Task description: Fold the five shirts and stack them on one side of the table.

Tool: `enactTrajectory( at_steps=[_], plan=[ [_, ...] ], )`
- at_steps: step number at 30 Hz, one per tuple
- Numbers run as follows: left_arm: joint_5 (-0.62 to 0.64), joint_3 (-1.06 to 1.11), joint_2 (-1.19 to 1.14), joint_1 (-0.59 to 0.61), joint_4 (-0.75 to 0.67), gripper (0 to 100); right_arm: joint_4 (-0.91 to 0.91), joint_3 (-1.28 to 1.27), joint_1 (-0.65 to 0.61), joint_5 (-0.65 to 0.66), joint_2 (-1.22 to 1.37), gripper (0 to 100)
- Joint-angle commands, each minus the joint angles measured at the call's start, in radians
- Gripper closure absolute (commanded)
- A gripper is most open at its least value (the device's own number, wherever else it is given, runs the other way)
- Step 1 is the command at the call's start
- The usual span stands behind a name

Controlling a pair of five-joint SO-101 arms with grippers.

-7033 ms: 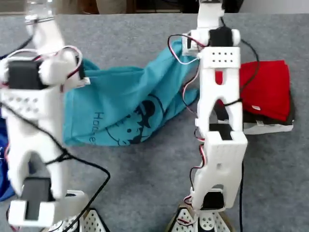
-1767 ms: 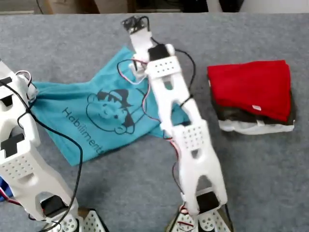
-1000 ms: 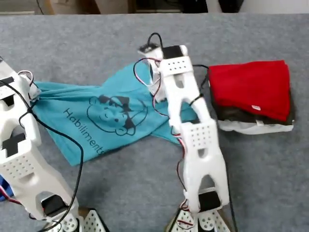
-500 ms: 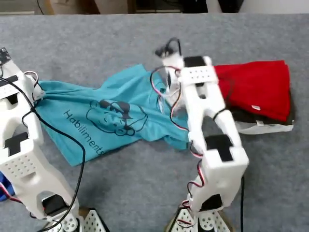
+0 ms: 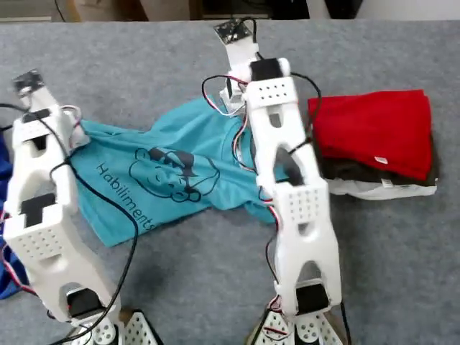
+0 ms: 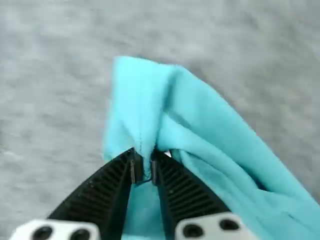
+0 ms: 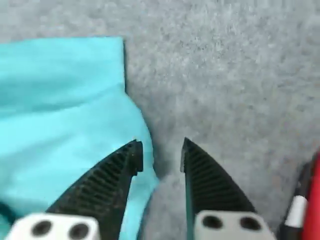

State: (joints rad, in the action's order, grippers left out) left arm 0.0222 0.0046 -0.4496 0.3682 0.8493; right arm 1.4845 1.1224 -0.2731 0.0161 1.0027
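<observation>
Right, I'm on the teal shirt [image 5: 172, 176]. It lies crumpled, print up, across the middle-left of the worktop [image 5: 402, 273], not yet flat. The left claw [image 6: 143, 167] is clamped on a bunched edge at the shirt's left end. The right claw [image 7: 161, 150] is apart and holds nothing. It hangs low over the shirt's far right edge, straddling the hem, cloth on one side and bare worktop on the other.

The stack [image 5: 374, 133] sits on the right side: red on top, a dark one under it, white at the bottom, so I count three done. A blue shirt [image 5: 6, 280] pokes in at the left edge, untouched.

My read is that the step in hand is spreading the teal one flat before folding. Next, the right claw needs to drop and pinch that hem, then both arms pull apart to take out the wrinkles. The risk is that it bites too close to the hem and slips off. The stack is near the right arm, so I'd watch the swing.
</observation>
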Motion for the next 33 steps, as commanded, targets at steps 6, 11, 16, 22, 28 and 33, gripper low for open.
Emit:
enactTrajectory(
  at_steps=[6,11,16,22,28,33],
  plan=[
    [-0.069,0.064,0.093,-0.080,-0.020,98,0.043,0.542,-0.074,-0.038,0.272,85.7],
    [-0.069,0.152,0.148,-0.081,-0.097,98,-0.015,0.483,-0.139,-0.040,0.309,92.3],
    [-0.066,0.157,0.160,-0.058,-0.106,98,0.044,0.401,-0.140,0.011,0.312,99.2],
    [-0.064,0.155,0.162,-0.041,-0.106,98,0.307,0.372,-0.128,0.126,0.309,99.6],
    [-0.064,0.155,0.163,-0.038,-0.106,98,0.307,0.062,-0.099,0.133,0.145,99.6],
    [-0.064,0.155,0.163,-0.037,-0.106,98,0.264,-0.401,-0.056,0.146,-0.102,99.6]
  ],
)
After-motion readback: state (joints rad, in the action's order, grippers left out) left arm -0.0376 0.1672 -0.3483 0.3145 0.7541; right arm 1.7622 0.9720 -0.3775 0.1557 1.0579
